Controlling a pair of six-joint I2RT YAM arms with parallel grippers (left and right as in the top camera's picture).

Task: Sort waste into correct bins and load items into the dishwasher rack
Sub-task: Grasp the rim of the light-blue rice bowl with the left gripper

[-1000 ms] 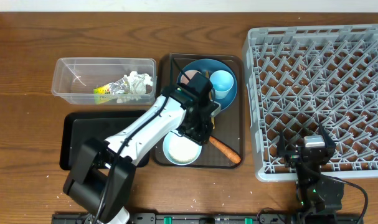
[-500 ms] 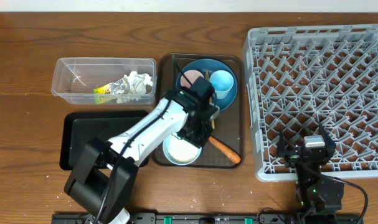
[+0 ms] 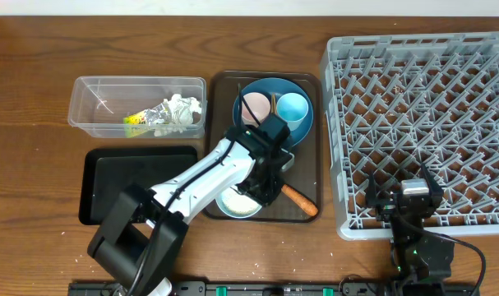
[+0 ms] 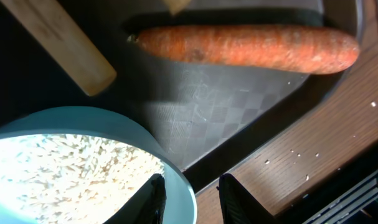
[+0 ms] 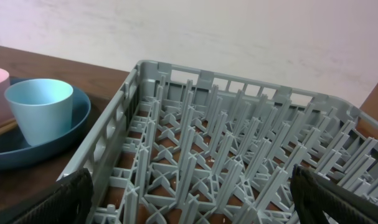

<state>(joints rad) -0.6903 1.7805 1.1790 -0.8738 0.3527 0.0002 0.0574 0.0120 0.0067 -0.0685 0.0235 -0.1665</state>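
**Bowl rim between the left pincer's fingers**

Biggest is the grey dishwasher rack [image 3: 422, 123]. It lies directly ahead of the right pincer [image 5: 204, 194], whose fingers stand wide apart at the rack's near edge with nothing between them.

The brown serving tray [image 3: 308, 168] lies under the left pincer [image 4: 192, 186]. The black tray [image 3: 126, 185] and the clear tub [image 3: 97, 103] sit off to its left, beside its arm. The tub holds the crumpled paper [image 3: 171, 113].

On the serving tray, beyond the left pincer, the blue plate [image 3: 265, 86] carries the light blue cup [image 3: 293, 109] and the white-pink cup [image 3: 253, 105].

The pale blue bowl [image 4: 176, 180] is right at the left pincer. One finger hangs over the inside, the other outside, narrowly apart. A gap shows beside the outer finger, so the rim is not clamped.

Just past the fingertips lies the carrot [image 4: 245, 48], with a chopstick [image 4: 58, 43] beside it. Rice [image 4: 64, 168] fills the bowl.
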